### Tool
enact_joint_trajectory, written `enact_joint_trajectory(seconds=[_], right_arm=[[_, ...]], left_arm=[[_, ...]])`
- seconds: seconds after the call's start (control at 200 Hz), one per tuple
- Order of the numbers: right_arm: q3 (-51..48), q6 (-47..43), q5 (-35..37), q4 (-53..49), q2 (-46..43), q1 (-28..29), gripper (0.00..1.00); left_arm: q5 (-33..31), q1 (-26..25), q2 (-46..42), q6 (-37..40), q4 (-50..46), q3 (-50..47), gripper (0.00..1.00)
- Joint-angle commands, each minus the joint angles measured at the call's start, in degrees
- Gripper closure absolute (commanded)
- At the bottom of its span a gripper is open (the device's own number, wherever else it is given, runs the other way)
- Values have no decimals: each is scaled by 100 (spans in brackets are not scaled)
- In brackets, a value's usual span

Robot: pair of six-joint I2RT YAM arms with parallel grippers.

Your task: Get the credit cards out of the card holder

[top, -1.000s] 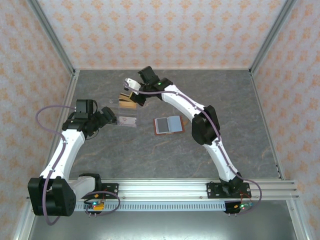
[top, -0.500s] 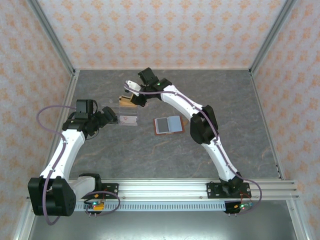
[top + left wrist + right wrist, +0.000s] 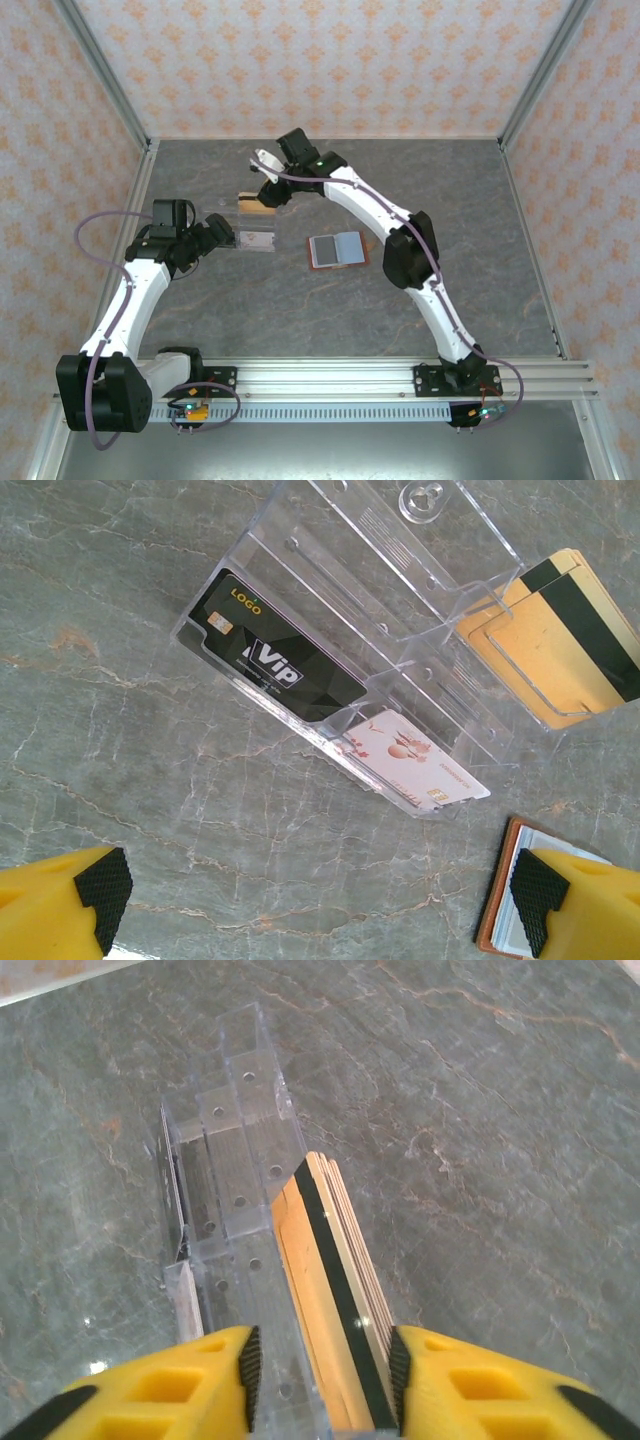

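card holder [image 3: 337, 249] lies open; tan-gold, black and pinkish credit cards [image 3: 275, 665] sit in clear rack [image 3: 400, 580].

Card holder [image 3: 495, 895]: lower part cut off by frame edge, one corner behind a fingertip [image 3: 540, 900] of left tool [image 3: 320, 895].
Tan-gold credit cards [image 3: 330, 1290]: near ends cut off at bottom edge, between right tool [image 3: 320, 1360] pads.

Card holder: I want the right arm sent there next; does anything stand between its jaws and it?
Nothing visible: bare table separates the right gripper, over the gold cards, from the card holder.
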Motion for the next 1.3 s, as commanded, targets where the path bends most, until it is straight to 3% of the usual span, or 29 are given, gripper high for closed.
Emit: enact_joint_trajectory(seconds=[0.0,0.105,0.225,0.43,0.666,1.136,1.296], right_arm=[[-797,1268,651,221,-1065,-28,51],[-2460,2342,1276,1062,-1972,-62,40],[-4046,3225,1669,1549,-2841,-133,35],[-5387,3909,2380,1230,-3369,-151,33],[-5864,3978,2383,1044,-3152,-160,33],[-5633,3854,2619,704,-2457,-160,37],[-5582,3776,2578,511,-2340,-169,48]], left_arm=[[84,38,-27,74,45,-76,0],[126,38,-27,108,28,-95,0],[221,30,-32,154,44,-134,0],[383,-32,23,206,130,-135,0],[367,-278,146,167,202,-103,0],[279,-1077,740,-275,671,-3,0],[307,-1394,1034,-465,879,119,0]])
